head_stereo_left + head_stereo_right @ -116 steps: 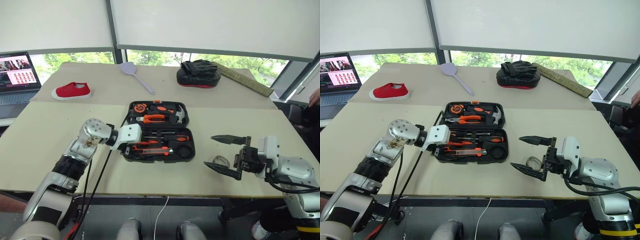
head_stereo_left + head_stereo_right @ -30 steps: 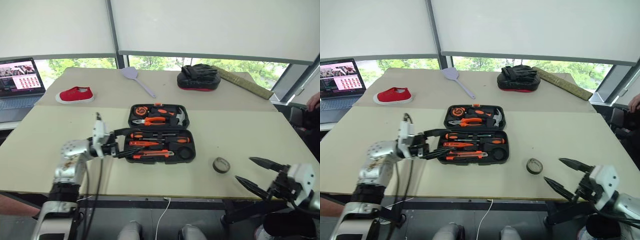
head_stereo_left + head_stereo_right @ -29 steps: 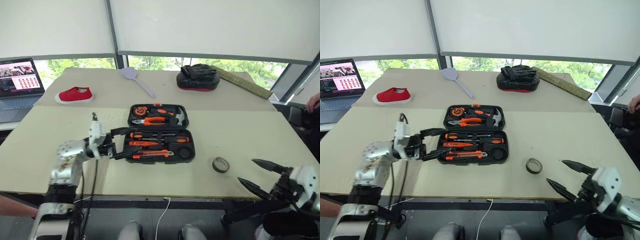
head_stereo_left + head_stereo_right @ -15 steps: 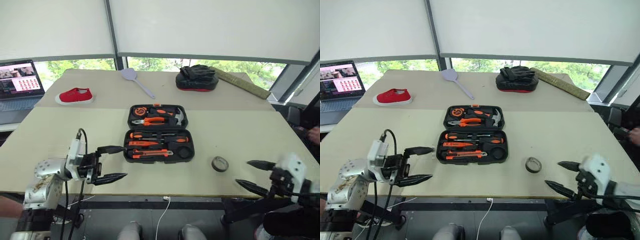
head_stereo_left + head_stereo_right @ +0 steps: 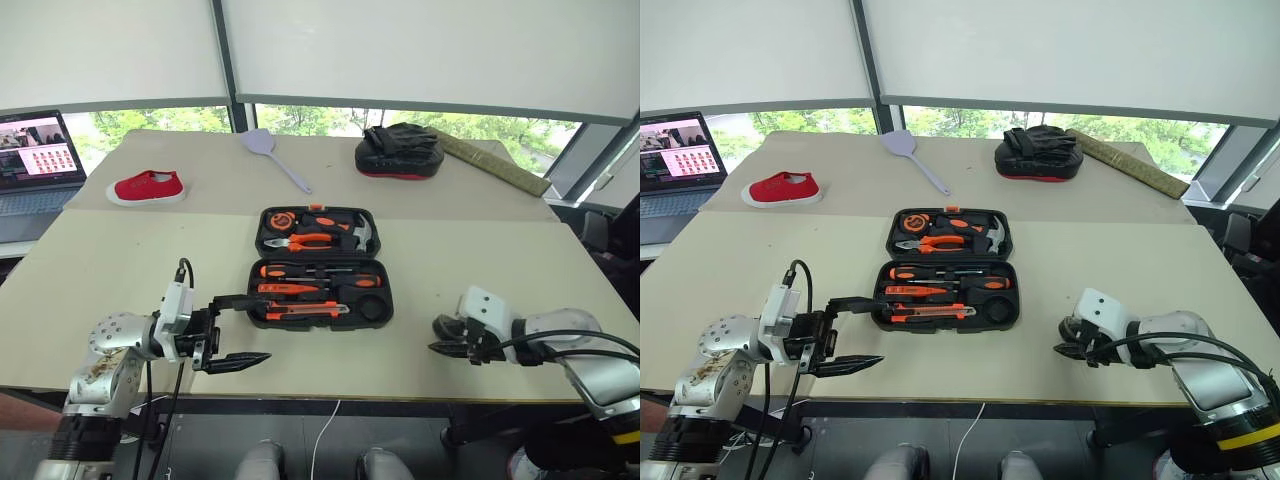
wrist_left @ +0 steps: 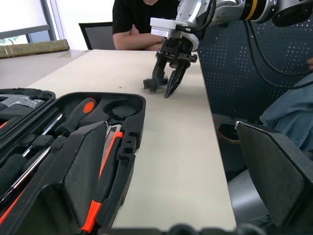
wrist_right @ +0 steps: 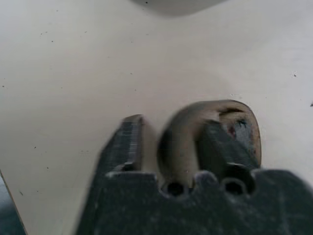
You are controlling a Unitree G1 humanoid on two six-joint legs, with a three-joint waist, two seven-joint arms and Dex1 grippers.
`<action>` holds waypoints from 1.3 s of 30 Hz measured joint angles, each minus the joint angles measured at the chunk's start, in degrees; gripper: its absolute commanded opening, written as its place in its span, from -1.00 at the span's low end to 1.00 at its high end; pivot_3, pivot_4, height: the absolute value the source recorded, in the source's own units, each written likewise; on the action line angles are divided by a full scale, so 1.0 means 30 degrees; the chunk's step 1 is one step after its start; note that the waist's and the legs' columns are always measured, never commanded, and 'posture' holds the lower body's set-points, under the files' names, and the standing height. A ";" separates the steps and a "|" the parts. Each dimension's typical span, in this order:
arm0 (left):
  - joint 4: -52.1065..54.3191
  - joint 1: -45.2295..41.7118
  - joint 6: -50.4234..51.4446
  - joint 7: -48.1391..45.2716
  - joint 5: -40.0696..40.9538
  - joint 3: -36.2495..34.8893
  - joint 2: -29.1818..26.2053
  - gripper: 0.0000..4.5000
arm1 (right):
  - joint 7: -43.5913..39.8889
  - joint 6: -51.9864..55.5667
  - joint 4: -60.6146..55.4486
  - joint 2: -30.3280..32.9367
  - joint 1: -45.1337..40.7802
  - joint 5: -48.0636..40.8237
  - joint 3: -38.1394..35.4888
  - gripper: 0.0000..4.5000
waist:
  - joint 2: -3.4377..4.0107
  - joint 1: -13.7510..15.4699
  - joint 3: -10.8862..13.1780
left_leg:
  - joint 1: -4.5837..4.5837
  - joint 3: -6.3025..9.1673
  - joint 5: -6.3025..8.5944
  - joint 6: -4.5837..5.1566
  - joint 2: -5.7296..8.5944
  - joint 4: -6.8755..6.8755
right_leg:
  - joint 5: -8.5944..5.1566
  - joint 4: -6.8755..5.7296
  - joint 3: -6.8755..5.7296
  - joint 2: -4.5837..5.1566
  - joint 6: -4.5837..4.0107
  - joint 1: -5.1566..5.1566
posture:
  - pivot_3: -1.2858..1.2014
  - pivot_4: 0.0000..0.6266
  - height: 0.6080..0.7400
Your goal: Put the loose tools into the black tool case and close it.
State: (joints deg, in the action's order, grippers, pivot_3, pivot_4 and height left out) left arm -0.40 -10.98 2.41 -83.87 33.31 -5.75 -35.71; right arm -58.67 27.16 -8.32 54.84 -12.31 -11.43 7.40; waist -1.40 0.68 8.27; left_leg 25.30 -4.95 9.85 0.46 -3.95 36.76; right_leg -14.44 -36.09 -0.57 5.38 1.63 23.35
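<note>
Left claw (image 5: 232,328) spread wide, pointing level to the right, right claw (image 5: 446,336) angled down, fingers narrowed

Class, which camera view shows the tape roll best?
The right wrist view: the tape roll is close up, its wall between the right gripper fingers. The left wrist view shows it small at those fingertips. In the eye views the gripper mostly hides it.

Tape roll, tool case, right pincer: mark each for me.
tape roll (image 7: 178,132): right wrist view, the near side of its ring
tool case (image 5: 372,279): left eye view, the right rim of its lower half
right pincer (image 6: 165,84): left wrist view, midway between its fingertips, at the roll
</note>
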 measured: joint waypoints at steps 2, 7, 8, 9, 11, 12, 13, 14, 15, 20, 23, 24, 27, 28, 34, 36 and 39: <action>0.0060 0.0012 -0.0003 0.0110 0.0000 -0.0002 0.0008 1.00 | -0.0346 0.0091 0.0006 0.0002 -0.0355 -0.0062 -0.0001 -0.97 | 0.0001 -0.0003 0.0001 | 0.0000 -0.0004 0.0000 -0.0001 0.0000 0.0012 | 0.0001 -0.0002 0.0005 0.0002 -0.0001 0.0001 | 0.03 -0.52 1.00; 0.0325 0.0126 -0.0001 0.0833 0.0007 -0.0081 0.0093 1.00 | -0.1639 0.2336 -0.0540 -0.1635 -0.4481 -0.2691 -0.0225 -0.97 | -0.0006 -0.0316 0.0011 | -0.0016 0.0003 -0.0001 0.0000 -0.0041 0.0020 | 0.0047 -0.0013 0.0017 -0.0041 -0.0026 0.0013 | 0.03 -0.52 1.00; 0.0362 0.0170 -0.0001 0.0961 0.0007 -0.0093 0.0109 1.00 | -0.1677 0.2811 -0.0686 -0.2211 -0.5502 -0.3134 -0.0198 -0.97 | -0.0007 -0.0378 0.0011 | -0.0021 0.0018 -0.0001 0.0000 -0.0045 0.0020 | 0.0043 -0.0028 0.0012 -0.0054 -0.0032 0.0009 | 0.03 -0.52 1.00; 0.0389 0.0199 -0.0001 0.1085 0.0006 -0.0097 0.0123 1.00 | -0.1667 0.3149 -0.0762 -0.2604 -0.6248 -0.3396 -0.0139 -0.97 | -0.0007 -0.0381 0.0011 | -0.0020 0.0023 -0.0002 0.0000 -0.0046 0.0019 | 0.0036 -0.0036 0.0005 -0.0057 -0.0041 0.0009 | 0.03 -0.52 1.00; 0.0425 0.0328 -0.0005 0.1327 -0.0010 -0.0144 0.0137 1.00 | -0.1660 0.4031 -0.0508 -0.3341 -0.7713 -0.3490 0.0510 -0.97 | -0.0007 -0.0368 0.0012 | -0.0015 0.0018 -0.0001 -0.0001 -0.0045 0.0017 | 0.0026 -0.0035 0.0000 -0.0047 -0.0048 0.0011 | 0.03 -0.52 1.00; 0.0447 0.0396 -0.0009 0.1476 -0.0040 -0.0164 0.0139 1.00 | -0.1757 0.4447 -0.0076 -0.3707 -0.8530 -0.3298 0.1325 -0.97 | -0.0007 -0.0317 0.0012 | -0.0011 0.0009 0.0000 -0.0002 -0.0042 0.0018 | 0.0025 -0.0032 -0.0002 -0.0038 -0.0047 0.0015 | 0.03 -0.52 1.00; 0.0458 0.0401 -0.0009 0.1555 -0.0092 -0.0161 0.0141 1.00 | -0.1855 0.4769 0.0319 -0.3921 -0.9016 -0.3056 0.2084 -0.97 | -0.0008 -0.0275 0.0012 | -0.0005 0.0005 0.0000 -0.0001 -0.0035 0.0017 | 0.0025 -0.0027 -0.0002 -0.0031 -0.0046 0.0016 | 0.03 -0.52 1.00; 0.0496 0.0450 -0.0010 0.1659 -0.0127 -0.0168 0.0141 1.00 | -0.1987 0.5098 0.0770 -0.4085 -0.9343 -0.2704 0.2936 -0.97 | -0.0008 -0.0203 0.0013 | 0.0000 -0.0001 0.0001 -0.0002 -0.0029 0.0017 | 0.0024 -0.0019 -0.0004 -0.0021 -0.0044 0.0018 | 0.03 -0.52 1.00; 0.0583 0.0553 -0.0011 0.1787 -0.0146 -0.0183 0.0136 1.00 | -0.2085 0.5390 0.1297 -0.4231 -0.9503 -0.2293 0.3778 -0.97 | -0.0009 -0.0131 0.0013 | 0.0014 -0.0005 0.0001 -0.0002 -0.0020 0.0017 | 0.0025 -0.0016 -0.0003 -0.0010 -0.0042 0.0027 | 0.03 -0.52 1.00; 0.0697 0.0987 -0.0022 0.2223 -0.0201 -0.0247 0.0102 1.00 | -0.2168 0.6170 0.2043 -0.4432 -0.9465 -0.1420 0.5322 -0.97 | -0.0009 -0.0070 0.0013 | 0.0122 -0.0029 -0.0003 -0.0001 -0.0014 0.0022 | 0.0038 -0.0084 0.0023 -0.0008 -0.0033 0.0182 | 0.03 -0.52 1.00; 0.0860 0.1104 -0.0081 0.2363 -0.0246 -0.0358 0.0025 1.00 | -0.2276 0.5648 0.1994 -0.4409 -0.9428 -0.0878 0.5605 -0.97 | -0.0009 -0.0021 0.0013 | 0.0144 -0.0032 -0.0005 -0.0003 -0.0014 0.0045 | 0.0028 -0.0201 0.0030 -0.0013 -0.0042 0.0237 | 0.03 -0.52 1.00; 0.0941 0.1206 -0.0175 0.2415 -0.0260 -0.0434 0.0000 1.00 | -0.2354 0.5491 0.1992 -0.4409 -0.9427 -0.0710 0.5642 -0.97 | -0.0009 -0.0012 0.0012 | 0.0143 -0.0034 -0.0005 -0.0004 -0.0015 0.0045 | 0.0023 -0.0212 0.0030 -0.0015 -0.0048 0.0247 | 0.03 -0.52 1.00; 0.0967 0.1332 -0.0312 0.2477 -0.0411 -0.0458 -0.0034 1.00 | -0.2379 0.5220 0.2035 -0.4444 -0.9445 -0.0306 0.5709 -0.55 | -0.0009 -0.0003 0.0012 | 0.0133 -0.0030 -0.0009 -0.0009 -0.0018 0.0046 | 0.0017 -0.0231 0.0029 -0.0022 -0.0058 0.0245 | 0.03 -0.52 1.00; 0.0967 0.1334 -0.0329 0.2502 -0.0490 -0.0458 -0.0038 1.00 | -0.2363 0.5057 0.2077 -0.4451 -0.9475 -0.0151 0.5678 -0.40 | -0.0009 -0.0003 0.0012 | 0.0125 -0.0031 -0.0010 -0.0011 -0.0019 0.0046 | 0.0017 -0.0232 0.0029 -0.0021 -0.0057 0.0241 | 0.03 -0.52 1.00; 0.0953 0.1332 -0.0021 0.4012 -0.1578 -0.0634 -0.0937 1.00 | -0.3176 0.4832 0.1989 -0.4644 -0.9458 -0.0548 0.5322 0.55 | -0.0012 -0.0052 0.0013 | 0.0128 -0.0034 -0.0010 -0.0011 -0.0033 0.0042 | 0.0007 -0.0250 0.0032 -0.0035 -0.0075 0.0261 | 0.03 -0.52 1.00; 0.0830 0.1330 0.0031 0.4328 -0.1572 -0.0938 -0.0980 1.00 | -0.4021 0.4912 0.1532 -0.4306 -0.9442 -0.1427 0.4767 0.65 | -0.0012 -0.0041 0.0017 | 0.0133 -0.0035 -0.0010 -0.0011 -0.0033 0.0043 | 0.0008 -0.0253 0.0035 -0.0033 -0.0074 0.0265 | 0.03 -0.52 1.00; 0.0168 0.0993 0.1038 0.5649 -0.1547 -0.1560 -0.1002 0.89 | -0.4878 0.5343 0.1041 -0.3606 -0.9595 -0.3162 0.2709 0.68 | -0.0020 0.0001 0.0021 | 0.0126 -0.0027 -0.0012 -0.0013 -0.0033 0.0047 | 0.0008 -0.0258 0.0030 -0.0034 -0.0073 0.0255 | 0.03 -0.52 1.00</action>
State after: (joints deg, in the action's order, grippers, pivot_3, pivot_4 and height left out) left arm 0.10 -8.00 5.52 -66.92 28.67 -10.43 -38.71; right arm -73.30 43.19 -5.19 44.02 -41.10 -20.92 15.52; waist -1.46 0.69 8.34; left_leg 25.68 -5.04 9.81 0.42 -4.05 36.90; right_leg -14.41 -36.86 -0.48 5.28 1.41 24.12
